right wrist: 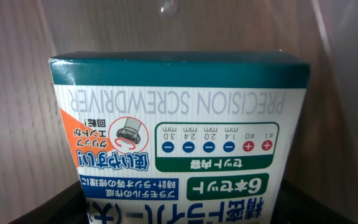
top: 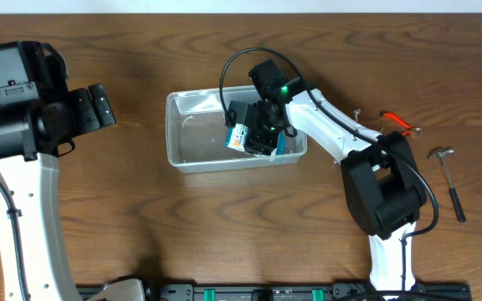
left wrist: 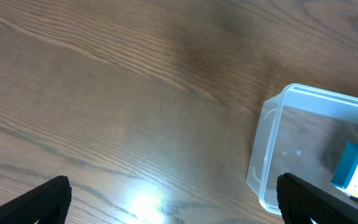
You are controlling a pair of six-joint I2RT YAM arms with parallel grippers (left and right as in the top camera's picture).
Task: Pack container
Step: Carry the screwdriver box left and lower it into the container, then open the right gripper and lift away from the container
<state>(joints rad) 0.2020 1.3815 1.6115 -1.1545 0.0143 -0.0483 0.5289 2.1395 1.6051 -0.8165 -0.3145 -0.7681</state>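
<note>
Overhead: the container [top: 171,127] sits mid-desk, a little toward the far edge, long sides parallel to that edge. The right gripper [top: 258,139] hangs over its right end, closed on a screwdriver box [top: 239,136] that is tilted inside the walls. I can't tell whether the box touches the floor. The left gripper [top: 99,104] is parked well apart, toward the left edge, holding nothing. Pliers [top: 397,124] and a hammer [top: 448,180] lie near the right edge.

Left wrist: the 2 fingers [left wrist: 42,199] are spread wide over bare wood. The tub's near corner and the box's teal end show at the right.

Right wrist: the box's printed face fills the frame, with dark fingers [right wrist: 42,214] at its lower corners.

Handling, as a judgement: the tub looks light, thin and flexible, so it is likely to slide on the wood if nudged. Pinch the rolled rim mid-way along 1 long wall. The card box would crush easily, so grip its flat faces.
</note>
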